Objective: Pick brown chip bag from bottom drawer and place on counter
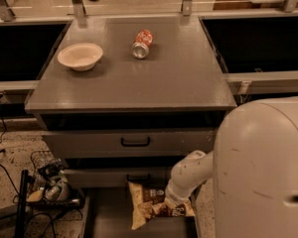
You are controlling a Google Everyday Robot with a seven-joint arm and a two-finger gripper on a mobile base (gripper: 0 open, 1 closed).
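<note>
Item: brown chip bag [146,197], at the open bottom drawer [109,214], long axis seemingly running left-to-right, one end pointing to the drawer's left side. I am seeing the hand [170,203] sitting over the bag's right half, but I cannot tell its grip state. Destination: table [179,78], directly above.

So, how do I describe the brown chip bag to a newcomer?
Start at the grey drawer cabinet and look down to its open bottom drawer. The brown chip bag is right there, with the gripper over its right half, though I cannot tell the grip state. The bag is crinkly and tan-brown, unlike the red soda can and bowl on the counter.
</note>
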